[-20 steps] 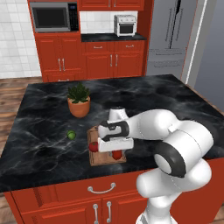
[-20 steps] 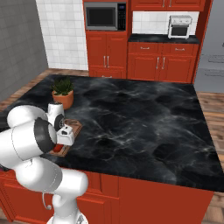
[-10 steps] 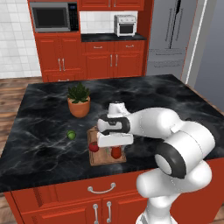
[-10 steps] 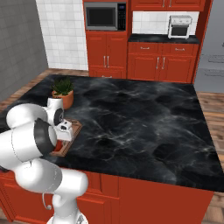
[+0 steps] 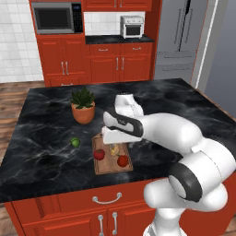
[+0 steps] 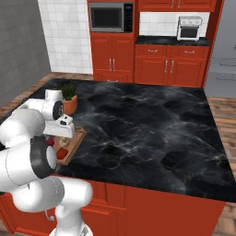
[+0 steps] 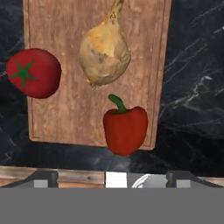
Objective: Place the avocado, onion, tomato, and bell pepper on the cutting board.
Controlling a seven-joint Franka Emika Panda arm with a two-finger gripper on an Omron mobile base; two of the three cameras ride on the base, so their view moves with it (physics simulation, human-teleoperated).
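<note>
Hand view: cutting board (image 7: pixel 65 118) carries onion (image 7: pixel 104 54), tomato (image 7: pixel 34 72) and bell pepper (image 7: pixel 125 128). Gripper (image 5: pixel 112 134), jaws spread and empty, hovers above. Avocado (image 5: pixel 75 142) sits left of the board; approach it from directly above.

- cutting board (image 7: pixel 65 113): brown wood, visible grain, lying flat on the black marble counter.
- onion (image 7: pixel 104 51): tan-yellow bulb on its side, mid-board, stalk pointing along the board.
- tomato (image 7: pixel 33 72): red, green star calyx, overhanging one long edge of the board.
- bell pepper (image 7: pixel 125 127): red, green stem, overhanging the board's short end.
- avocado (image 5: pixel 74 142): small, green, on the counter just off the board.
</note>
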